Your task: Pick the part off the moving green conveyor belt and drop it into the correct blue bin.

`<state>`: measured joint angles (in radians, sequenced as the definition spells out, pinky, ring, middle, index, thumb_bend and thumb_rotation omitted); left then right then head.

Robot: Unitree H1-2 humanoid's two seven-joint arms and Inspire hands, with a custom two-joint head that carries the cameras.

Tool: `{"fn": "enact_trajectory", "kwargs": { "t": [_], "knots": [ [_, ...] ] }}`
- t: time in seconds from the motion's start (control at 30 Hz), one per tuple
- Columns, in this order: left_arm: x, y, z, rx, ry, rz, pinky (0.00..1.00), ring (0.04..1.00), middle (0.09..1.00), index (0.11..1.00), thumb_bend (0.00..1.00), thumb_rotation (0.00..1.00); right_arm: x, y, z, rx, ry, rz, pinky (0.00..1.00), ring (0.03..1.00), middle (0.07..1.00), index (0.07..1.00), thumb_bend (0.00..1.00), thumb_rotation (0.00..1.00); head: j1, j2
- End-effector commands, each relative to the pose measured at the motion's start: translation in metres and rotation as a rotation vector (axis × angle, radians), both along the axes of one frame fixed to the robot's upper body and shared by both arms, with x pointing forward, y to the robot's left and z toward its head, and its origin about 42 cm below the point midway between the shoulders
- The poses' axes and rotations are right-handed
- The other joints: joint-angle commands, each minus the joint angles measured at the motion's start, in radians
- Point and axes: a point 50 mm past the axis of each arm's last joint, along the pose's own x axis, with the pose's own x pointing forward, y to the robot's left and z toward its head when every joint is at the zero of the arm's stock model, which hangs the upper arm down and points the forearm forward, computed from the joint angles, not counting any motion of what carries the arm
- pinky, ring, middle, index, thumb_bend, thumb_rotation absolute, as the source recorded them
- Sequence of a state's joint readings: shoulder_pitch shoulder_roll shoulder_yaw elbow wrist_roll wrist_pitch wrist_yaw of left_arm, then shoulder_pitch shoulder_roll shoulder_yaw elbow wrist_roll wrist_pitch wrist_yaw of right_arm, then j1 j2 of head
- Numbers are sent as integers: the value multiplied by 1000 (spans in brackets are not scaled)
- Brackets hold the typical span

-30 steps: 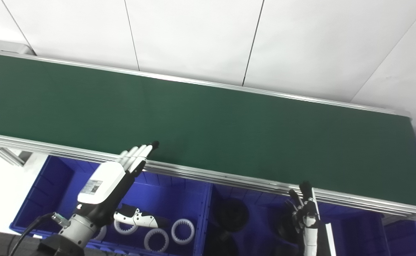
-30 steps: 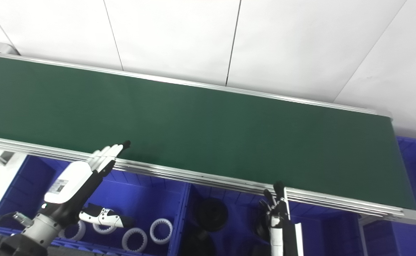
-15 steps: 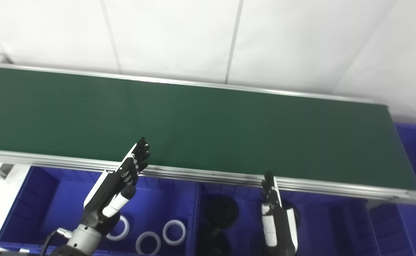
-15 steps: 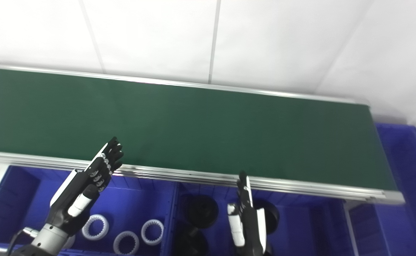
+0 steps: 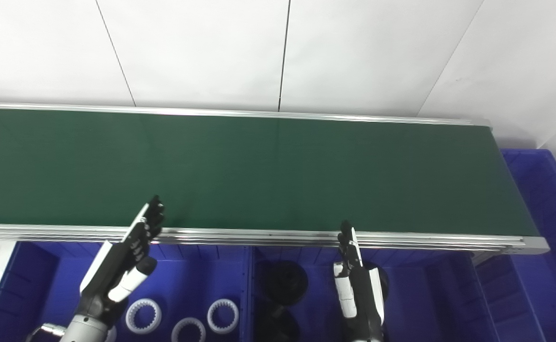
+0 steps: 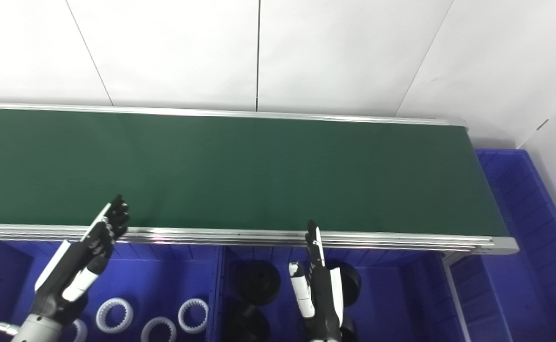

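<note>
Hands, left hand [image 5: 123, 259] and right hand [image 5: 358, 285] (both empty, fingers extended), have shifted sideways beside the bare conveyor belt [image 5: 259, 171].

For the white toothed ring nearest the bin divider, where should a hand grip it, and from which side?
Grip the white toothed ring across its rim, one finger through the open centre and the thumb outside, coming from above. It lies flat on the left blue bin floor, so its sides seem hard to reach. The left hand looks nearest.
</note>
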<state>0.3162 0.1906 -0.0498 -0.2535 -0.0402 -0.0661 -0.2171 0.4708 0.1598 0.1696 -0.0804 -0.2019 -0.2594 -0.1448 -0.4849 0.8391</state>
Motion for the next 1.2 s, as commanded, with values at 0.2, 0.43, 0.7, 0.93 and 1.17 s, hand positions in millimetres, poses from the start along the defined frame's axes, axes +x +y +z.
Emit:
{"fn": "enact_trajectory", "kwargs": {
  "t": [0.2,0.43,0.7,0.93,1.17],
  "knots": [
    [-11,-12,9,-45,-181,230,1000,1000,1000,1000,789,799,-5,-15,16,36,-43,1,949,991,1000,1000,790,1000,125,16],
    [-32,-23,32,-56,-222,208,1000,1000,1000,1000,711,834,-14,-36,18,52,-40,21,898,958,1000,1000,804,995,246,19],
    [-36,-34,14,-23,-204,196,1000,1000,1000,1000,755,832,-21,-49,16,54,-44,17,903,960,1000,1000,795,991,283,11],
    [-32,-28,5,-11,-161,182,1000,1000,1000,1000,756,897,-25,-42,15,85,-43,-3,923,958,1000,1000,788,992,235,27],
    [-23,-24,6,-20,-149,130,1000,1000,1000,1000,777,859,-27,-37,19,95,-53,-54,943,967,1000,1000,801,991,211,60]
  ]
}}
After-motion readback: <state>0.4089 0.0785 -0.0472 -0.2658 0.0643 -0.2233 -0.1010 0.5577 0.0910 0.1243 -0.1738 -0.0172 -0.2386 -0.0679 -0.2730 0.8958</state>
